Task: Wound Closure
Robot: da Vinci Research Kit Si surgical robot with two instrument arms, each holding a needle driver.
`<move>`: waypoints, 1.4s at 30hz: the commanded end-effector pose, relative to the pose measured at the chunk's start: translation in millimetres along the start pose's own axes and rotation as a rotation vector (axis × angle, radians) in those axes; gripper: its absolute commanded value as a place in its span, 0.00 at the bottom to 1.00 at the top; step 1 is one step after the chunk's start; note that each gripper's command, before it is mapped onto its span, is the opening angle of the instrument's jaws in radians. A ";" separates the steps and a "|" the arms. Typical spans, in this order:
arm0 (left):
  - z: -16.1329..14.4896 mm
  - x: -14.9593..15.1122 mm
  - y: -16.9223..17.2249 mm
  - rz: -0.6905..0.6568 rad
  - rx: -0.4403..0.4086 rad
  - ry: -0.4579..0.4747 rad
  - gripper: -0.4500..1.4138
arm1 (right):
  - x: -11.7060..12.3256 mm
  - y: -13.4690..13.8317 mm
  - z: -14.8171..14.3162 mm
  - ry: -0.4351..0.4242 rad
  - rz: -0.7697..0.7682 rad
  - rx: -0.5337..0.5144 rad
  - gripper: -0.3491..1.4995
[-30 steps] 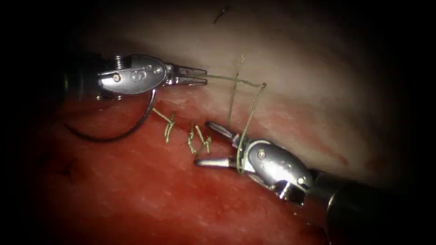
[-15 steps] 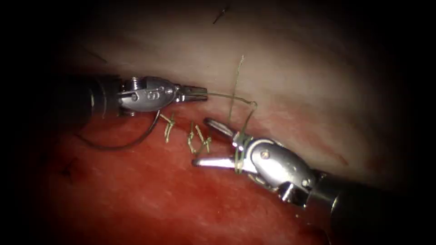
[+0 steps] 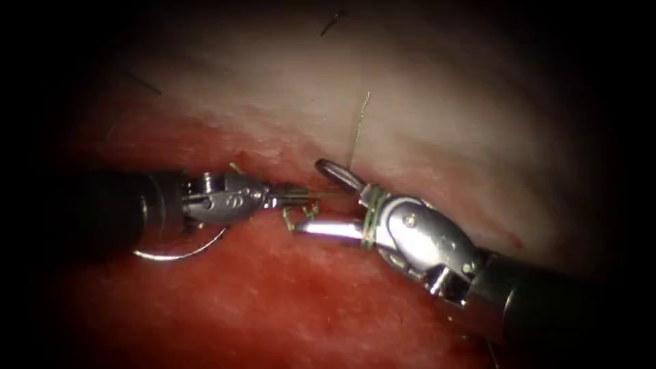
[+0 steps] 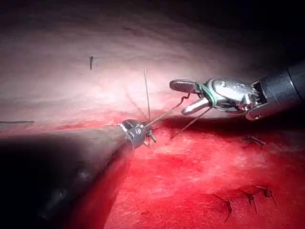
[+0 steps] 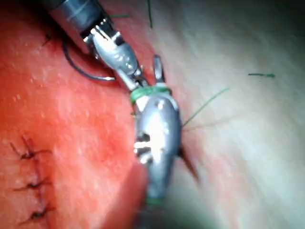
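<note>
Lowered toward the right hand [image 3: 321, 198], the left hand [image 3: 301, 195] grips the thread [image 3: 372, 215] looped around the right's spread jaws; the needle [image 3: 181, 251] hangs beside the left hand.

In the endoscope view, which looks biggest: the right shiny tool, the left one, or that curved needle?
1. Right arm's silver tool, though nearer the camera.
2. Left arm's silver tool.
3. Curved steel needle, free of the tissue.
</note>
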 end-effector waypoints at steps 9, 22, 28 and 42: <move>-1.6 4.1 3.7 0.000 -0.055 -0.012 0.00 | -0.6 0.9 0.9 -0.033 0.052 -0.075 0.90; -2.5 6.6 5.8 0.006 -0.099 -0.017 0.00 | -4.3 3.1 0.7 -0.232 0.278 -0.182 0.88; -2.5 6.3 3.2 0.001 -0.105 -0.012 0.00 | -6.1 4.2 0.6 -0.289 0.385 -0.247 0.87; -1.8 4.2 0.1 -0.002 -0.099 -0.024 0.00 | -8.9 7.9 -0.5 -0.319 0.503 -0.369 0.86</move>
